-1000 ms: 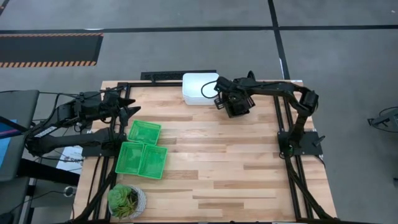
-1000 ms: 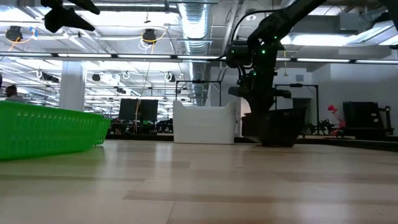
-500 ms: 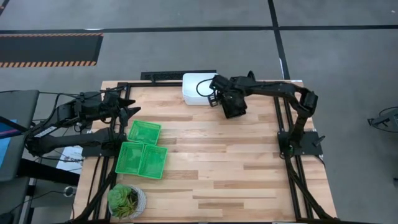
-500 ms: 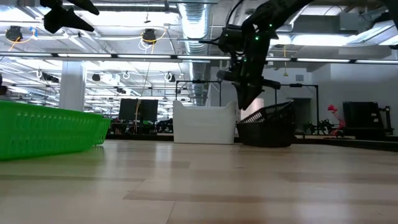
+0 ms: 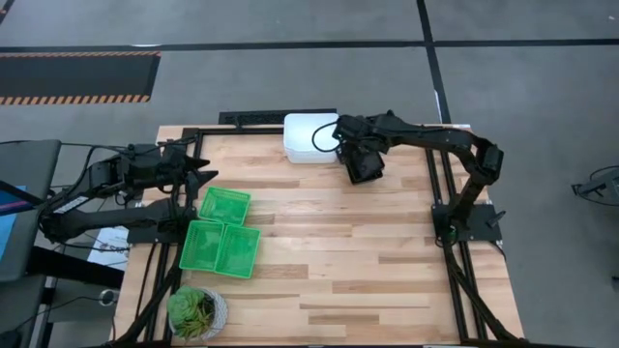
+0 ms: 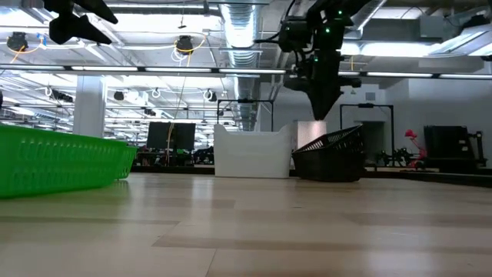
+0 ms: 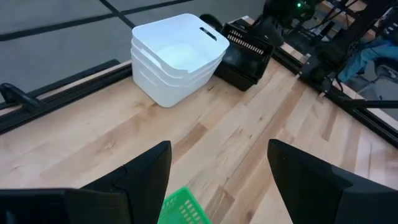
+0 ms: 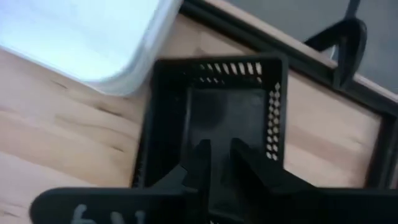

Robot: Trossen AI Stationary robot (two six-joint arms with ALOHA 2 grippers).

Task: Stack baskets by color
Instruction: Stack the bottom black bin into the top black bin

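Surface: wooden tabletop (image 5: 329, 251) in an open hall.
White: white baskets (image 7: 177, 56) nested at the far edge, done.
Black: black baskets (image 6: 332, 154) just beside them, top one tilted, not seated.
Green: green baskets (image 5: 222, 237) spread side by side, still unstacked.
Right gripper (image 6: 323, 104): above the black ones, fingers slightly apart, holding nothing.
Left gripper (image 5: 208, 174): spread wide, near the green ones.
Nearby: potted plant (image 5: 196, 312), not in the way.

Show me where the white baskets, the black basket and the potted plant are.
white baskets (image 7: 177, 53): left wrist view, inner floor of the top basket.
black basket (image 8: 230, 112): right wrist view, its inner floor.
potted plant (image 5: 195, 311): high view, middle of its leaves.
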